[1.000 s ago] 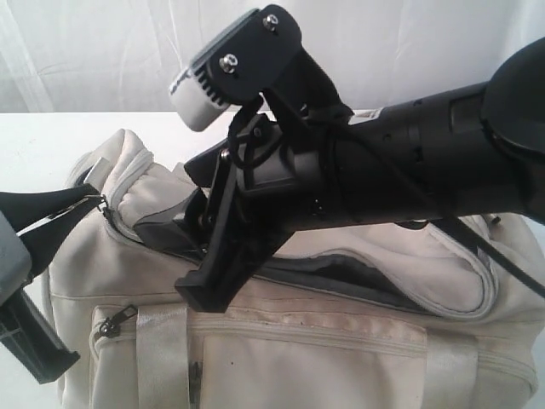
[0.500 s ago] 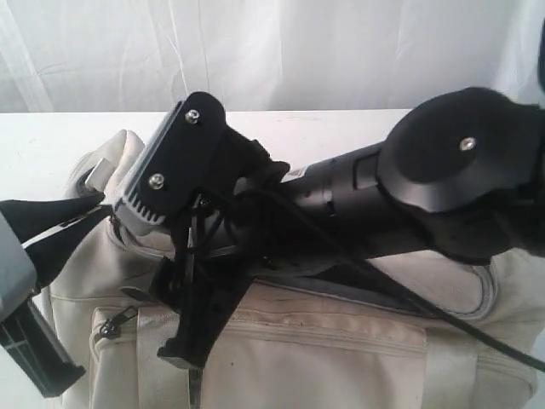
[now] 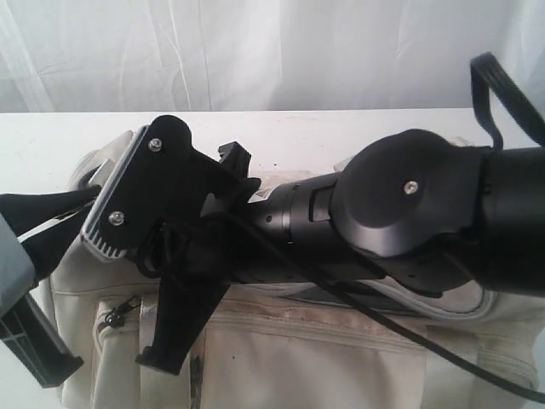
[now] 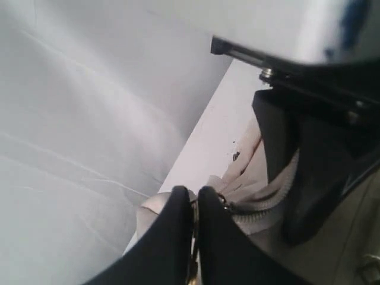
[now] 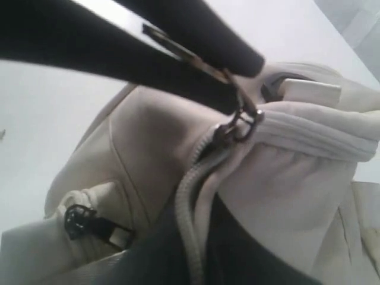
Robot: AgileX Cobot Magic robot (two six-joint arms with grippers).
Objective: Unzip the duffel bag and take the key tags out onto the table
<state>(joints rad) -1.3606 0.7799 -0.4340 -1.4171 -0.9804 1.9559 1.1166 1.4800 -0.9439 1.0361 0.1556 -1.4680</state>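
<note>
Cream duffel bag (image 3: 324,358) fills the lower frame; left gripper (image 4: 193,196) pinches its zipper pull (image 5: 240,122) at left edge; right gripper (image 3: 170,349) closed.

Most of the top of the duffel bag (image 3: 324,349) is hidden behind the right arm (image 3: 400,213), its inside unseen. Its lower part and right end are cut off in the exterior view. The left end effector (image 5: 243,86) half hides the zip pull (image 5: 240,122).
</note>
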